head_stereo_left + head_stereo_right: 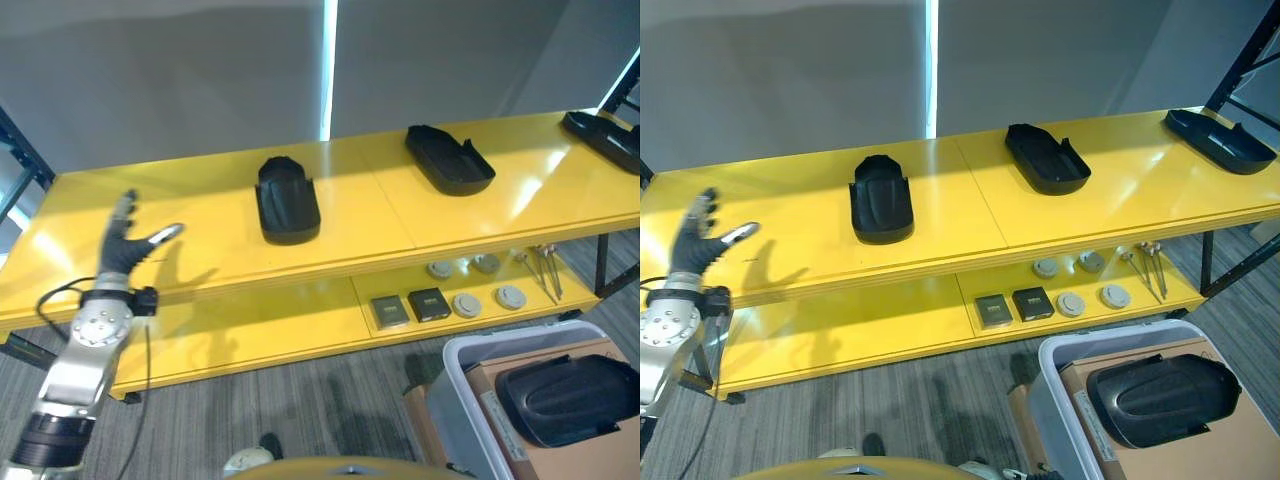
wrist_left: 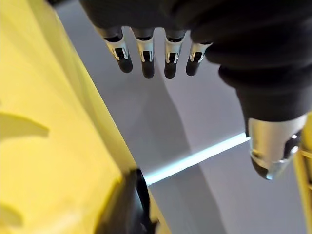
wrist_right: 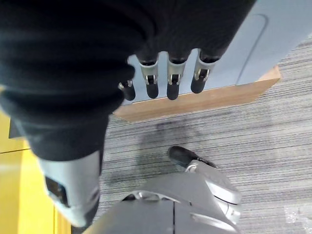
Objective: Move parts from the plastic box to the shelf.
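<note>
Left eye view: left hand (image 1: 124, 243) is raised over the near left end of the yellow shelf (image 1: 200, 260), fingers straight and spread, thumb out to the side, holding nothing. Three black moulded parts already lie on the upper board: nearest part (image 1: 287, 200) just to the right of this hand, long axis running front to back; second part (image 1: 449, 158) farther right; third part (image 1: 605, 135) at the far right end. Small round and square items (image 1: 450, 295) lie on the lower board. Right eye view: remaining part (image 1: 1162, 398) lies in the plastic box (image 1: 1060, 380) on the floor, on a brown cardboard liner (image 1: 1200, 450), long axis running left to right; it is well apart from the left hand, down and far to its right. Left wrist view: fingers (image 2: 146, 61) extended and empty, shelf edge beside them. Right wrist view: right hand (image 3: 161, 58) hangs over grey carpet (image 3: 263, 122), fingers straight and relaxed, empty, with the box wall (image 3: 258, 44) just beyond the fingertips. Judgement: the right hand is the nearer one to the box, but the coming reach should fall to the left hand, to the nearest part on the shelf.
</note>
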